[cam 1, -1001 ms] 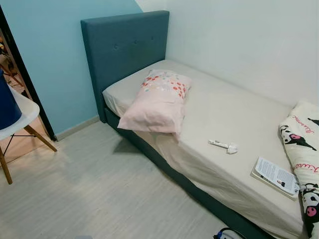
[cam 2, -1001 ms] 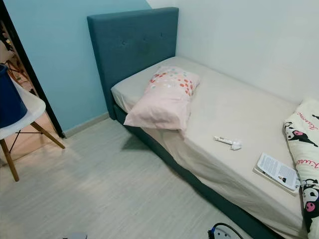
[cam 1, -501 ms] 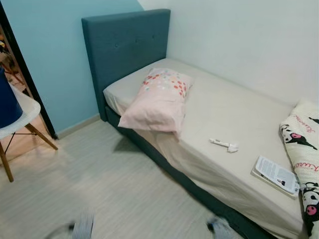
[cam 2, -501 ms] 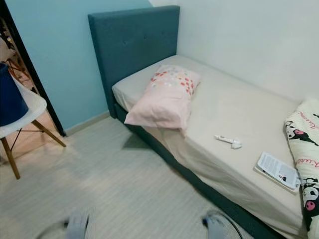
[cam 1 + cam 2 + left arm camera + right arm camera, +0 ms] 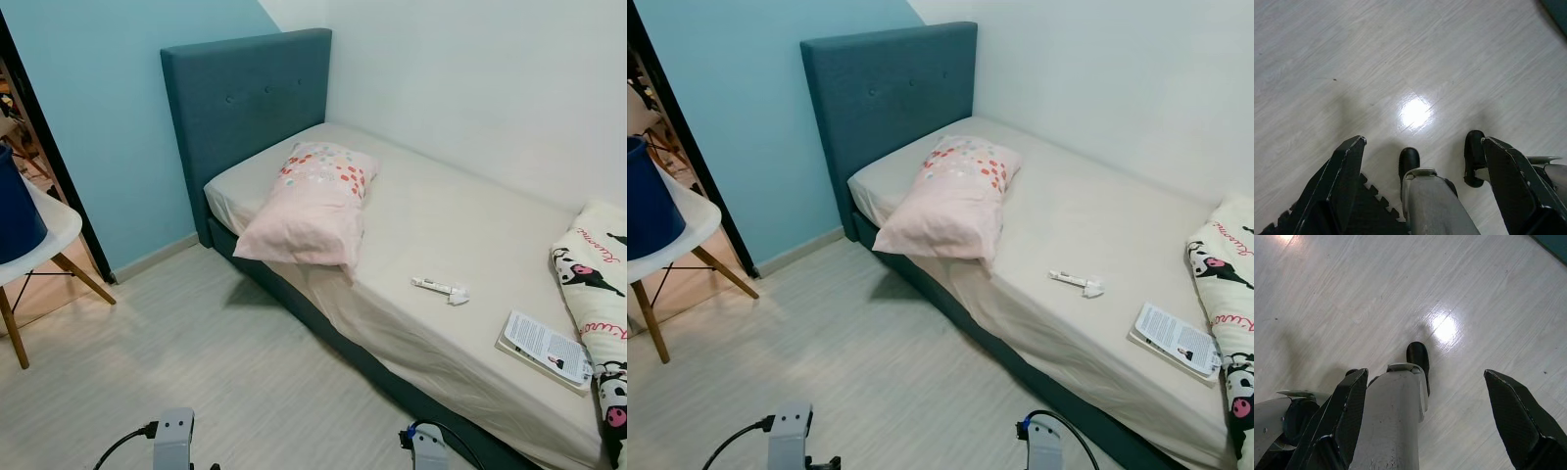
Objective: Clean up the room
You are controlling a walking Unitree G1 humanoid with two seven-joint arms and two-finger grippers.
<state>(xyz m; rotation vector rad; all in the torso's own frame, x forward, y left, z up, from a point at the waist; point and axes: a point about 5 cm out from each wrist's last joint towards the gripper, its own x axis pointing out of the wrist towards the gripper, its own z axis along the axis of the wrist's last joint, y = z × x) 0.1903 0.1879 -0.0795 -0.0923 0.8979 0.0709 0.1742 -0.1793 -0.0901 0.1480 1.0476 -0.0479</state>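
A bed (image 5: 460, 220) with a teal headboard (image 5: 245, 98) stands against the white wall, its mattress covered in a cream sheet. A pink pillow (image 5: 309, 201) with a dotted top lies near the head end, overhanging the bed's front edge. Toward the foot end, a small white tube-like item (image 5: 439, 288) lies close to the front edge, and a booklet (image 5: 545, 347) rests right at that edge, just beside a cartoon-print blanket (image 5: 600, 304) at the foot. A white chair (image 5: 39, 245) stands on the pale wood floor (image 5: 196, 352) by the doorway.

The left end effector (image 5: 1425, 186) hangs over the floor with its fingers spread wide, holding nothing. The right end effector (image 5: 1425, 421) does likewise, wide and empty, above the robot's own leg and foot.
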